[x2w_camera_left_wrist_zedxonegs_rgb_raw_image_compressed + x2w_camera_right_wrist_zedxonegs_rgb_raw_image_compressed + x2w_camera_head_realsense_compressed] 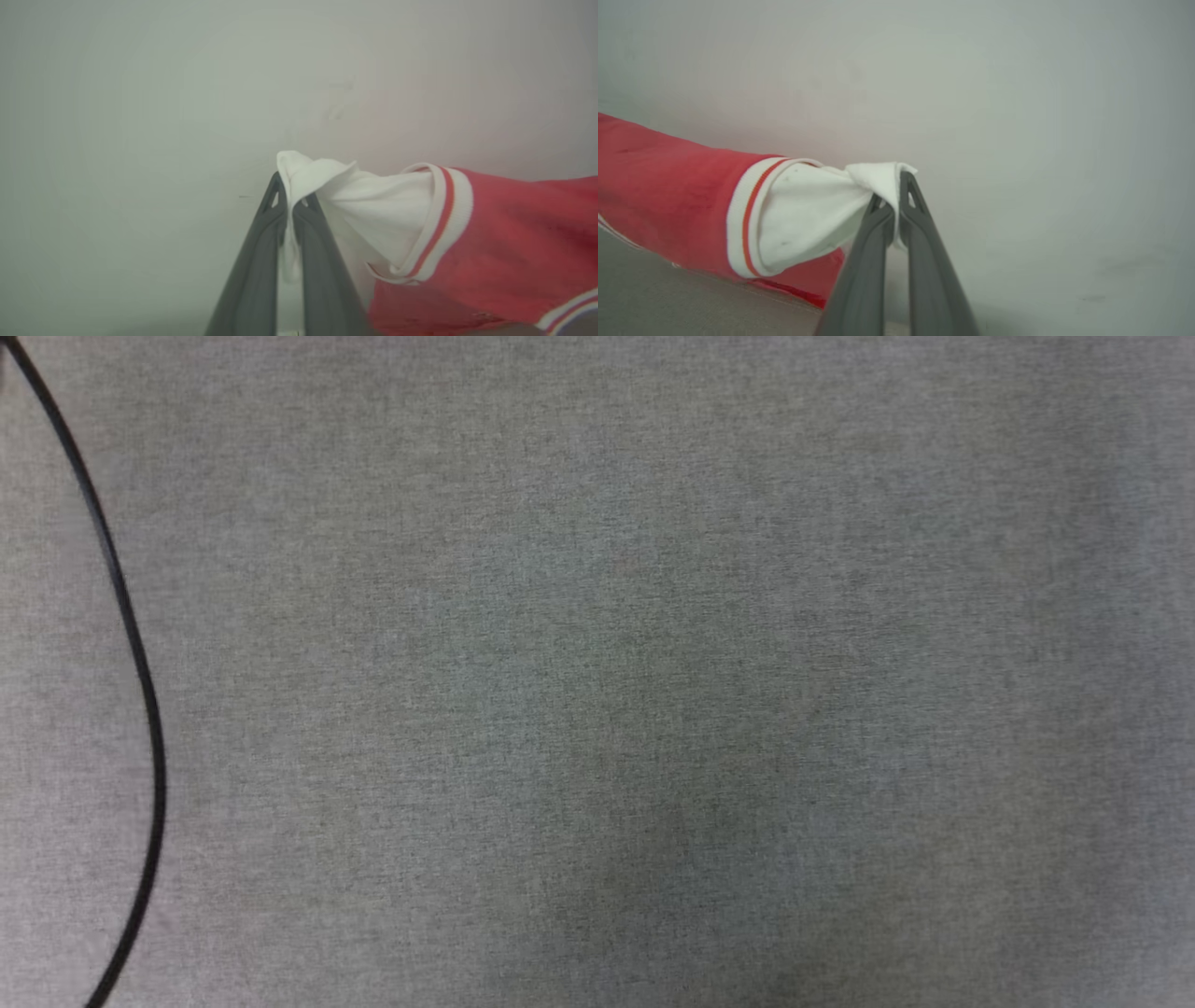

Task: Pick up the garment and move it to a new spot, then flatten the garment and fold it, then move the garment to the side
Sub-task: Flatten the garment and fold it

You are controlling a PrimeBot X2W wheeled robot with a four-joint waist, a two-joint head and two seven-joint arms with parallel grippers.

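The garment (490, 242) is a red shirt with white sleeves and red-striped white seam bands. In the left wrist view my left gripper (290, 196) is shut on the bunched end of one white sleeve, and the red body stretches off to the right. In the right wrist view my right gripper (893, 192) pinches the other white sleeve of the garment (672, 205), whose red body runs off to the left. The shirt hangs lifted in front of a pale wall, its lower edge near the grey surface (654, 298).
The head view looks down on a grey fabric-covered table (653, 691). A thin black cable (140, 691) curves down its left side.
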